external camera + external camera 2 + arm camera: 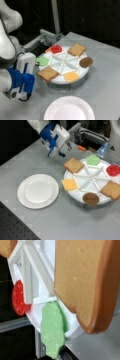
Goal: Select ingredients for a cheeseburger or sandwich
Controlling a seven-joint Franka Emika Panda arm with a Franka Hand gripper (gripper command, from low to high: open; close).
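Observation:
The ingredients lie in a white round divided tray [58, 79] [75, 195]. Both front views show a bread slice [48, 73] [73, 165] nearest my gripper, a second bread slice [76, 49] [111, 190], green lettuce [42, 60] [93, 159] and a red tomato [56, 48] [113, 170]. My blue and white gripper [22, 97] [57, 154] hovers open beside the tray, holding nothing. The wrist view shows the near bread slice [82, 282], lettuce [52, 327] and tomato [18, 301] close up, without my fingers. No sandwich is in view.
An orange cheese square [71, 76] [69, 184] and a brown patty [86, 62] [90, 198] also sit in the tray. A bare white plate [69, 108] [38, 191] rests on the grey table. Metal fixtures [47, 37] stand behind the tray.

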